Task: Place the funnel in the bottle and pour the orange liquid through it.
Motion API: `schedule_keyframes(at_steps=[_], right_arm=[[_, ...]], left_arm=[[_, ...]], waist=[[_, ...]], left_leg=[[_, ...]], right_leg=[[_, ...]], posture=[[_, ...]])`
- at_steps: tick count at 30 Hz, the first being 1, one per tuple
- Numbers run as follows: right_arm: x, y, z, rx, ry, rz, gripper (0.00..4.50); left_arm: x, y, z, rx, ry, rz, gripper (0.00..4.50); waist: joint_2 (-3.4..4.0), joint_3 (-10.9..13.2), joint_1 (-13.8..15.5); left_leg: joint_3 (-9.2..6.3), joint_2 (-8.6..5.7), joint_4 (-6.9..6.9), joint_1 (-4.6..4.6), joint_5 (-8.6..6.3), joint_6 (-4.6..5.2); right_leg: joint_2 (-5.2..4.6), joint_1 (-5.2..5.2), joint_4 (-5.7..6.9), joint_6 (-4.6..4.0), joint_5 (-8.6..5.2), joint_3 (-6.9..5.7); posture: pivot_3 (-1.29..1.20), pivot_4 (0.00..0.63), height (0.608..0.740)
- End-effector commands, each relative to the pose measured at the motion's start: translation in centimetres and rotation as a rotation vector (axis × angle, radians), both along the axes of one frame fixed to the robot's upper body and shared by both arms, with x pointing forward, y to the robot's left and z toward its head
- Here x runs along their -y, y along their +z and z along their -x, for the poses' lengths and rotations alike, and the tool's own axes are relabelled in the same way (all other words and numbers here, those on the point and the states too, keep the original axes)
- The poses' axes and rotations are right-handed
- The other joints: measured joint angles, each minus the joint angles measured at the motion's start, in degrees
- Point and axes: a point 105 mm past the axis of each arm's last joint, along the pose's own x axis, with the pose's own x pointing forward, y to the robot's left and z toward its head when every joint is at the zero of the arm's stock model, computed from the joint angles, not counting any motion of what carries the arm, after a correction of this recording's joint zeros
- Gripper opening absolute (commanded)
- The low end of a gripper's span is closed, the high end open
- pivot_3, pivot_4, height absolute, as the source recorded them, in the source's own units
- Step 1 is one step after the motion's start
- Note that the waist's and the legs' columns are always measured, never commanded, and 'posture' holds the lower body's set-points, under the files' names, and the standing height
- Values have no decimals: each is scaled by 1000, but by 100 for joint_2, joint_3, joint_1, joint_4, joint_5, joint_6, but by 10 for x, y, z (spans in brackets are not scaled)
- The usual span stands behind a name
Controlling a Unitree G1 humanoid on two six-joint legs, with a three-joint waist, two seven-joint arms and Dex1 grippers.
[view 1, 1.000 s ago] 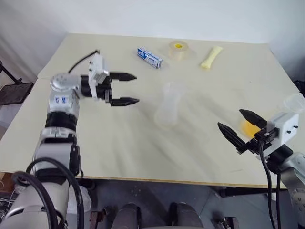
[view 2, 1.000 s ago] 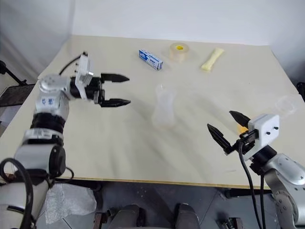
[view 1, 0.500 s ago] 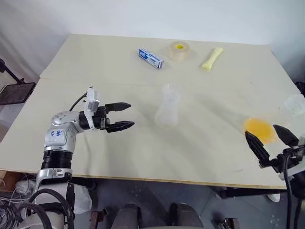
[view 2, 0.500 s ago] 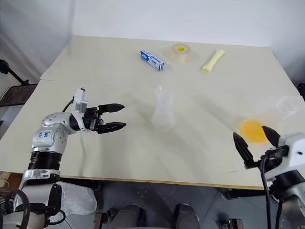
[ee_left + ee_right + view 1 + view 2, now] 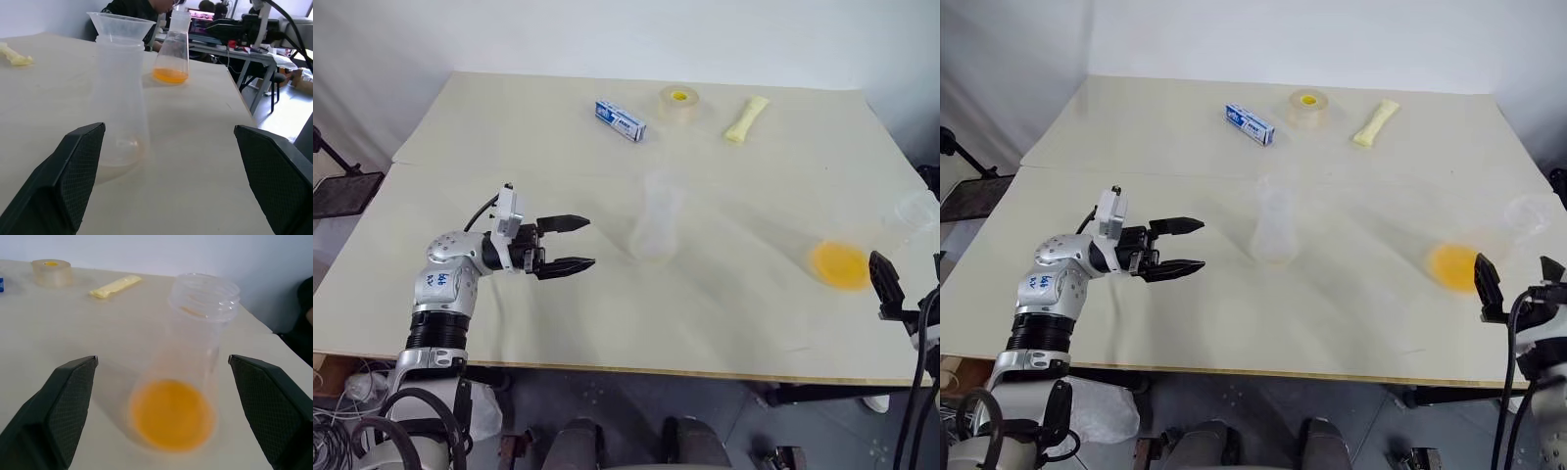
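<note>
The left end effector [image 5: 574, 244] hangs over the near left part of the pale worktop [image 5: 509, 137], its two black fingers spread wide and pointing level toward the middle, with nothing between them. Straight ahead of its fingertips, a short way off and not touched, stands the bottle [image 5: 656, 223], clear and upright, wide at the base and narrow at the neck; in the left wrist view the funnel [image 5: 120, 24] sits in the bottle's mouth with its wide cone up. Beyond the bottle on the same line, well apart from this end effector, is a second clear container [image 5: 172, 51] with the orange liquid [image 5: 169, 75] lying in its bottom. The right end effector [image 5: 1514, 282] is at the near right edge of the worktop, its fingers also spread with nothing gripped. Just ahead of them, framed between the two pads in the right wrist view, stands that clear container [image 5: 190, 362], its threaded mouth open; the orange liquid [image 5: 171, 421] covers its base, and the fingers stand apart from its walls. Farther out from both end effectors, along the far side of the worktop, lie a small blue and white box [image 5: 621, 119], a yellowish tape roll [image 5: 679, 102] and a pale yellow wrapped stick [image 5: 746, 117].
</note>
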Motion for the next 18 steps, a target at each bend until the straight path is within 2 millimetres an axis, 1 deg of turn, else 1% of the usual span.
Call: schedule_keyframes(at_steps=[1, 5, 8, 14, 18], right_arm=[[8, 9, -8, 30, -5, 30, 4500], [15, 14, -17, 54, -39, 35, 4500], [17, 17, -19, 72, -56, 32, 4500], [17, 12, -26, 65, -59, 32, 4500], [21, 6, -42, 58, -87, 21, 4500]], left_arm=[[-2, 6, 3, 39, 7, 0, 4483], [-3, 5, 7, 44, 25, 0, 4483], [-4, 5, 9, 46, 40, 0, 4483], [-2, 6, 9, 55, 53, 7, 4483], [1, 5, 8, 53, 45, 8, 4483]], waist=[[0, 0, -11], [5, -2, -19], [5, -2, -4], [5, -2, -16], [6, -3, -32]], left_leg=[[2, -1, -1, 0, 0, 0], [1, 4, -3, 2, 0, 0], [0, 7, -2, 0, 0, 0], [-1, 8, -2, -1, 0, 0], [1, 8, -2, 1, 0, 0]], right_leg=[[-1, 0, -1, 0, 0, 1], [1, -1, 0, 0, 0, 0], [-1, -1, 0, 0, 0, 0], [-3, -1, 0, 0, 0, 1], [1, -1, 0, 0, 0, 0]], posture=[[0, 150, 740], [0, 150, 740], [0, 150, 740], [0, 150, 740], [0, 150, 740]])
